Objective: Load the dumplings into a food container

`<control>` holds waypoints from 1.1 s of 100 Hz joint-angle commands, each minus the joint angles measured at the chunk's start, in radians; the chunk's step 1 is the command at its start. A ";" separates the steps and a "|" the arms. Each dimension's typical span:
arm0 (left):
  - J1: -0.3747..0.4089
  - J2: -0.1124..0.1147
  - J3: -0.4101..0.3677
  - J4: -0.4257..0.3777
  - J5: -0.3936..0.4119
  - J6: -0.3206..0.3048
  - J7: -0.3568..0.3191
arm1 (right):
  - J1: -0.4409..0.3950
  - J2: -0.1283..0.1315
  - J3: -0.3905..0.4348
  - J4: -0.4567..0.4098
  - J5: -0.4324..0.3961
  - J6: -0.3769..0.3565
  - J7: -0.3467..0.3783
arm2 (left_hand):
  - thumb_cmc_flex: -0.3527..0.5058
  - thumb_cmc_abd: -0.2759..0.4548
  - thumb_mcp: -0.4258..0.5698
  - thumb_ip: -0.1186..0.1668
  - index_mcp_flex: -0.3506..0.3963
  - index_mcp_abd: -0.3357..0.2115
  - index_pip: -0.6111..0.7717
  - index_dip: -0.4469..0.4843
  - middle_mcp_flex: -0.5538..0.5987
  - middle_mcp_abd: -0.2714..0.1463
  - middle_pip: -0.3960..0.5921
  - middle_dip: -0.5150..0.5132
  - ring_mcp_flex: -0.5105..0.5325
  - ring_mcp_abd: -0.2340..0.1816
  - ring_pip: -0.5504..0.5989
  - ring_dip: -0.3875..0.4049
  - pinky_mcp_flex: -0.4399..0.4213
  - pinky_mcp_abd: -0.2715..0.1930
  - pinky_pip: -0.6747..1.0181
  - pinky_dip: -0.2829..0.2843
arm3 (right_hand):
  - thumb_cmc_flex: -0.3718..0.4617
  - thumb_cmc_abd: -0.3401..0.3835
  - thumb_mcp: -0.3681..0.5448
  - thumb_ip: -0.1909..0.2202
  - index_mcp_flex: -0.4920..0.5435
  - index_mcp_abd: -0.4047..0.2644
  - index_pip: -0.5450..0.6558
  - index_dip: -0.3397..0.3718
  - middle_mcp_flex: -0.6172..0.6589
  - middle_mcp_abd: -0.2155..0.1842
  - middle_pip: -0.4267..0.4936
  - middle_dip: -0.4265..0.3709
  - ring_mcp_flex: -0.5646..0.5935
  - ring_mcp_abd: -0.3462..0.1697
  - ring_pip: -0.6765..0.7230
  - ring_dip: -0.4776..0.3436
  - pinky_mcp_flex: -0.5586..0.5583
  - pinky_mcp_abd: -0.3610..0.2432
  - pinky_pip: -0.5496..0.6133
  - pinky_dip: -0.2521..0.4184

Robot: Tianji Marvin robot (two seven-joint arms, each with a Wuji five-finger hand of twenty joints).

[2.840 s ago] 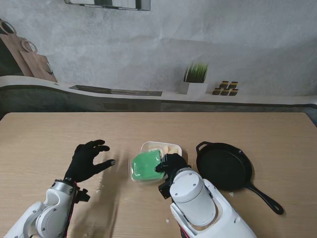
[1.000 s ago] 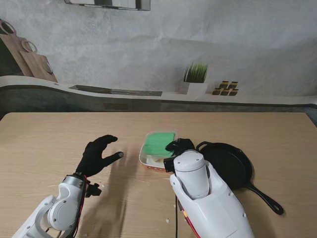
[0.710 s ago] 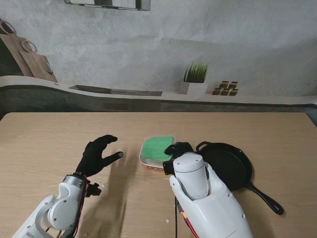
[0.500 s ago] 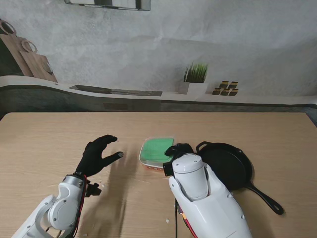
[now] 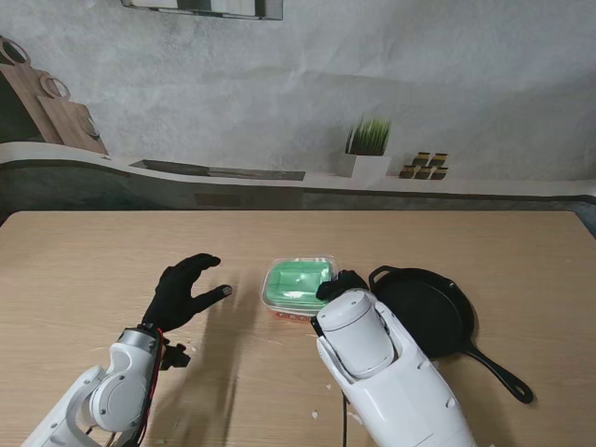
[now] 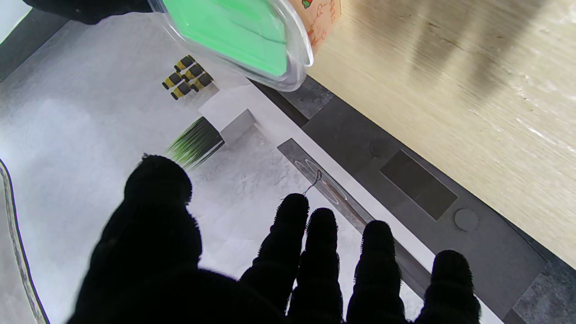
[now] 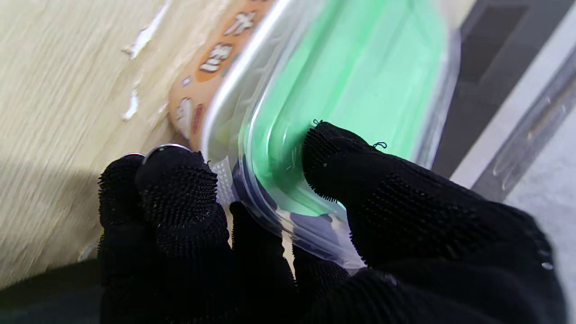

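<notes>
A green lid (image 5: 298, 281) with a clear rim lies over the white food container (image 5: 284, 314) at the table's middle. Any dumplings inside are hidden under it. My right hand (image 5: 341, 281) in its black glove is at the container's right side, mostly behind my white forearm. In the right wrist view the thumb (image 7: 351, 166) presses on the green lid (image 7: 360, 67) and the other fingers curl under its clear rim beside the printed container wall (image 7: 202, 90). My left hand (image 5: 182, 293) hovers open to the left of the container, apart from it, fingers spread (image 6: 279, 270).
A black cast-iron pan (image 5: 428, 317) sits just right of the container, handle pointing toward me and right. A potted grass plant (image 5: 368, 149) and small yellow-black jars (image 5: 424, 166) stand on the ledge behind the table. White crumbs dot the wood near me.
My right hand carried the green lid from the container's left side over it and lowered it flat onto the container. The left hand moved slightly forward, then stayed still.
</notes>
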 commanded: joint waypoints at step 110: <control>-0.017 0.013 -0.008 -0.004 0.044 0.054 -0.075 | -0.011 0.182 -0.088 -0.128 -0.258 0.053 0.291 | 0.078 -0.054 0.166 0.031 0.148 -0.038 0.033 0.016 0.167 0.045 0.022 0.016 0.053 0.030 0.024 0.008 0.002 -0.003 -0.012 0.005 | -0.271 0.263 -0.277 0.141 -0.383 -0.091 -0.796 0.204 -0.580 -0.131 -0.557 -0.158 -0.910 -0.147 -0.321 0.046 -0.570 -0.398 -0.167 0.260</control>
